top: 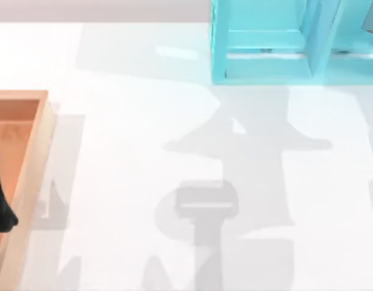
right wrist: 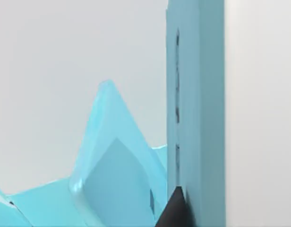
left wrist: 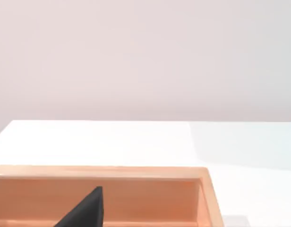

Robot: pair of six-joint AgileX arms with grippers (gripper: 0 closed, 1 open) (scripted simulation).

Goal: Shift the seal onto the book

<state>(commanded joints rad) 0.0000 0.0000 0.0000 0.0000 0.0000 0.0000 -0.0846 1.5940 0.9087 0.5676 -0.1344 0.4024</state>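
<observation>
Left hand, top view: a dark piece of it hangs over the wooden tray at the counter's far left edge; spread or pressed together, cannot tell. Nothing seen held. Light-blue shelf unit stands at the back, right of centre. Grey arm shadows lie across the bare middle of the counter. Seal and book: cannot place either one from this view, so the step in hand reads as locating and approaching, with the task not yet begun. Left wrist view: one dark tip of the left hand sits above the tray, inside its near wall, with white counter beyond and a plain wall behind. Right wrist view: a dark tip of the right hand sits hard by an upright panel of the shelf unit, touching or just beside, cannot say which; its state cannot be told either. Pale blue angled surfaces lie close beside it. Judgement: the right hand should back clear of the shelf panel before any sweep, since a sideways move this close risks a knock. Whichever arm is nearer the seal should come down from above, close on its sides below the rounded top, lift straight, and set it down upright on the flat teal cover, well in from the edge.
</observation>
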